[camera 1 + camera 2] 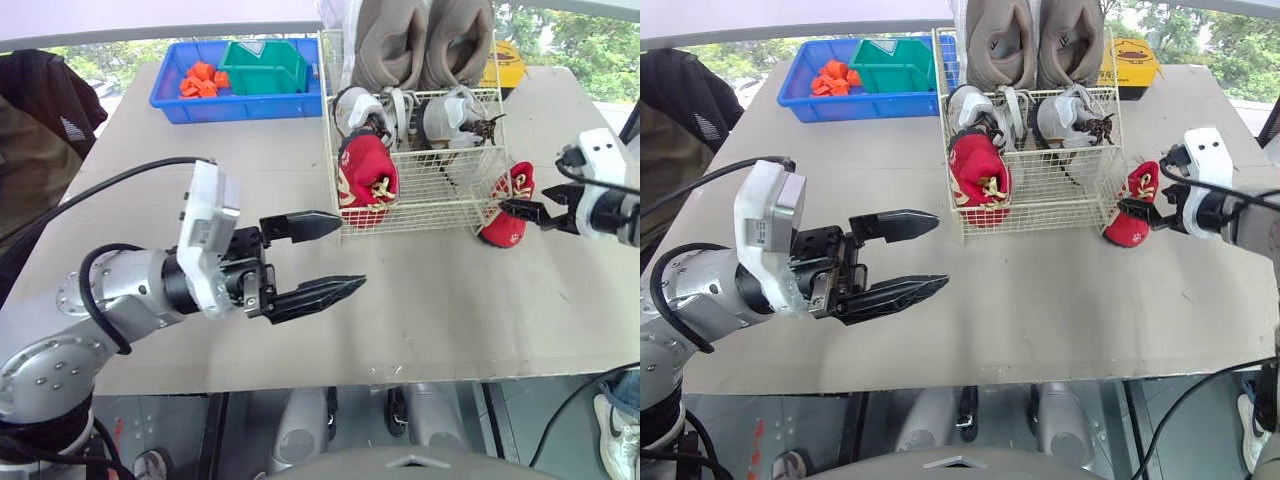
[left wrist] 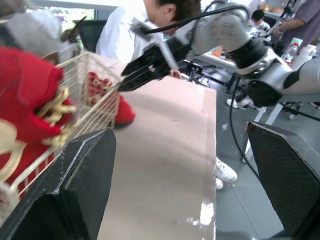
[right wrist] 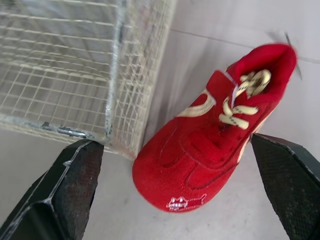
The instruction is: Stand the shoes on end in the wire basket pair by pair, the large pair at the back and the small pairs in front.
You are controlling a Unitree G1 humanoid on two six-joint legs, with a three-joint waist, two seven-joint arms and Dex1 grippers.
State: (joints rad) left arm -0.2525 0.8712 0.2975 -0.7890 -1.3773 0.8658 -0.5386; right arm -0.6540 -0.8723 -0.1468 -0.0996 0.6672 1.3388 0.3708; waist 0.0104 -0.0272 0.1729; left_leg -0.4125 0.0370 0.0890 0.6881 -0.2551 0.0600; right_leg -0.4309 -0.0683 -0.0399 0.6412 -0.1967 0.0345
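Note:
A white wire basket [image 1: 430, 190] stands on the table. At its back a large taupe pair [image 1: 425, 40] stands on end, with a small grey-and-white pair [image 1: 450, 115] in front of it. One small red shoe [image 1: 368, 180] stands in the basket's front left corner. Its mate, the other red shoe [image 1: 505, 228], rests on the table outside, against the basket's right front corner. My right gripper [image 1: 512, 207] is open with its fingers on either side of this shoe [image 3: 200, 145]. My left gripper [image 1: 350, 253] is open and holds nothing, over the table in front of the basket's left side.
A blue bin [image 1: 190, 100] holding a green bin and orange pieces sits at the back left. A yellow object [image 1: 505, 60] lies behind the basket. A person [image 2: 135, 30] stands beyond the table's right side. The table's front edge [image 1: 400, 378] is close below my left gripper.

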